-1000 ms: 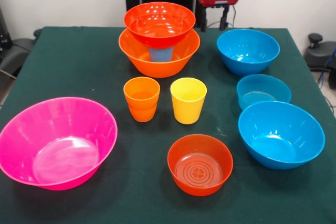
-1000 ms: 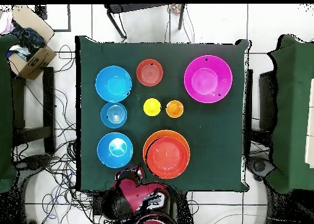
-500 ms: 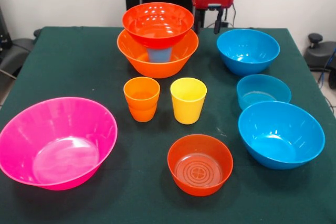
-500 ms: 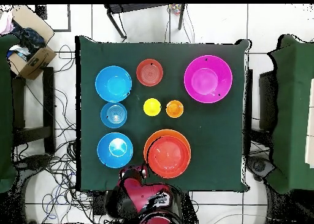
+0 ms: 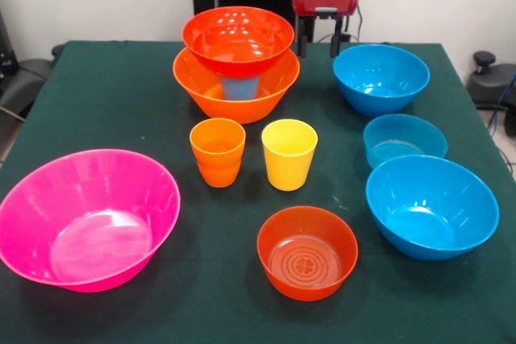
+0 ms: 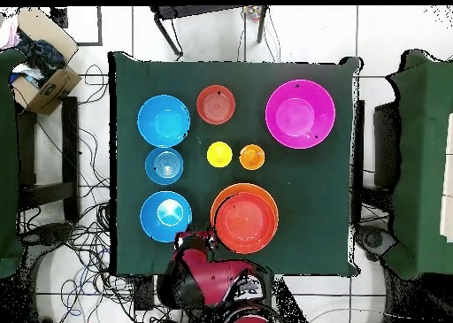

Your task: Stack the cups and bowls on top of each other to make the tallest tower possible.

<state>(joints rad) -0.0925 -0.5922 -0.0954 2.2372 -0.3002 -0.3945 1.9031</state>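
The tower stands at the table's far side: a big orange bowl [image 5: 201,86] holds an upright blue cup [image 5: 240,88], with a red-orange bowl [image 5: 238,38] resting on top. It also shows in the overhead view [image 6: 244,218]. My gripper [image 5: 324,38] hangs just right of the tower at the far edge, open and empty; it also shows in the overhead view [image 6: 196,242]. The orange cup [image 5: 218,151] and yellow cup [image 5: 289,153] stand side by side mid-table. A second red-orange bowl [image 5: 307,251] sits near the front.
A big pink bowl [image 5: 85,215] sits front left. Two larger blue bowls [image 5: 380,76] [image 5: 431,205] stand on the right with the small shallow blue bowl [image 5: 403,138] between them. Chairs, cables and a cardboard box [image 6: 44,76] surround the table.
The tower has slid a little to the left in the front view. My gripper has shifted slightly left and come forward at the far edge.
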